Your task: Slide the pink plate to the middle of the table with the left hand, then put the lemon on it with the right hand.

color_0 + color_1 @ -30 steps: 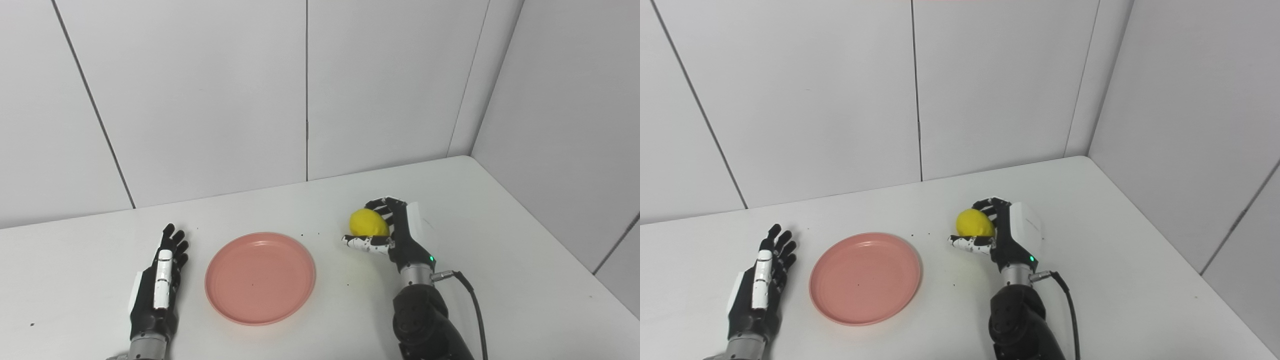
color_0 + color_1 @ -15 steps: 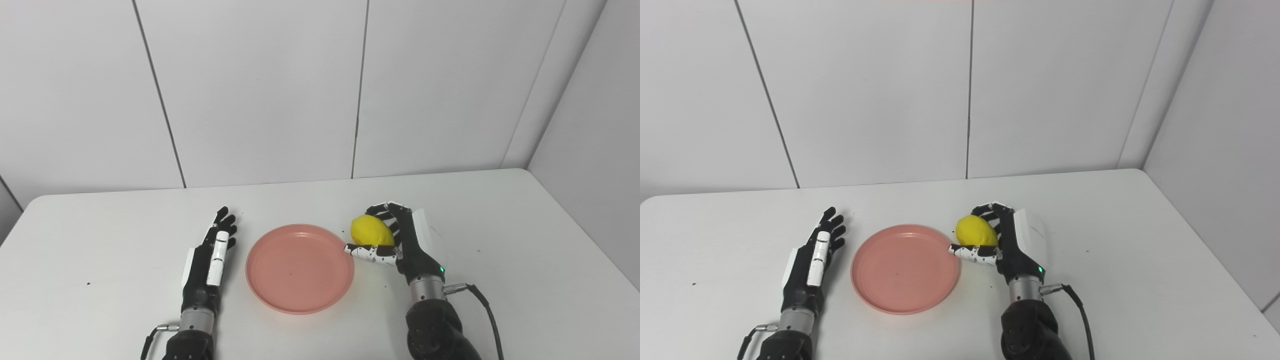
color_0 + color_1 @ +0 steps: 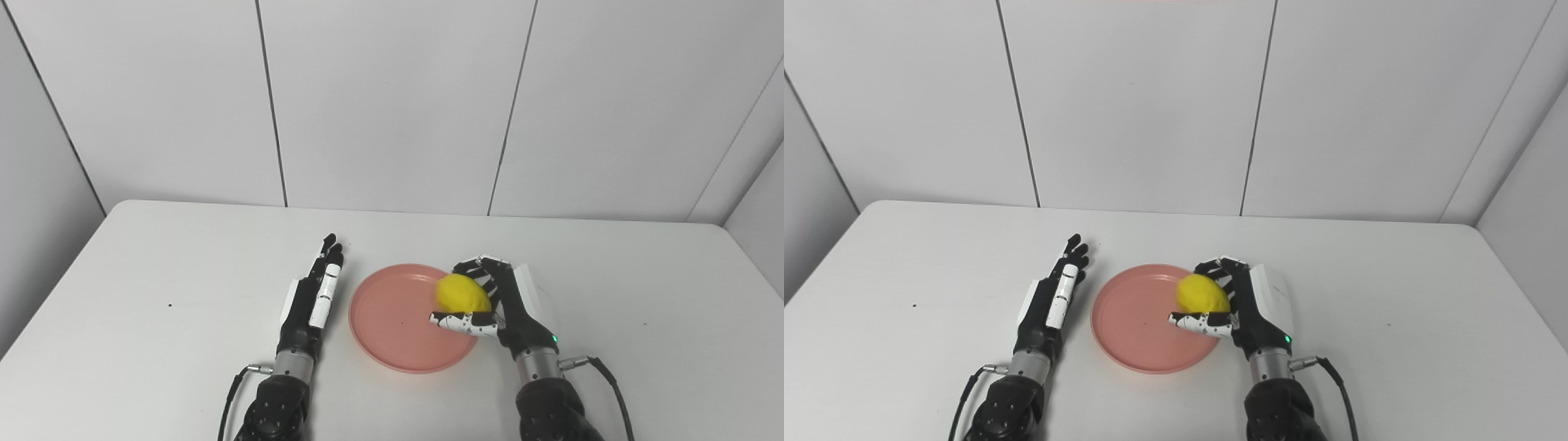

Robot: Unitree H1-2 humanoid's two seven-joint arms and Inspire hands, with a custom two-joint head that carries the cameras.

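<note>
The pink plate (image 3: 398,321) lies flat near the middle of the white table (image 3: 153,275). My right hand (image 3: 499,303) is shut on the yellow lemon (image 3: 462,294) and holds it over the plate's right rim; whether the lemon touches the plate I cannot tell. Its thumb reaches under the fruit and the fingers curl over the top. My left hand (image 3: 312,297) rests just left of the plate, fingers straight and spread, holding nothing and apart from the rim.
White wall panels (image 3: 392,104) stand close behind the table. A black cable (image 3: 603,373) trails from the right wrist, and another (image 3: 229,389) from the left wrist. A small dark speck (image 3: 169,304) marks the table at left.
The camera has turned left, shifting the whole scene right. My right hand has carried the lemon leftward from beside the plate to above its right rim. The left hand stays open beside the plate.
</note>
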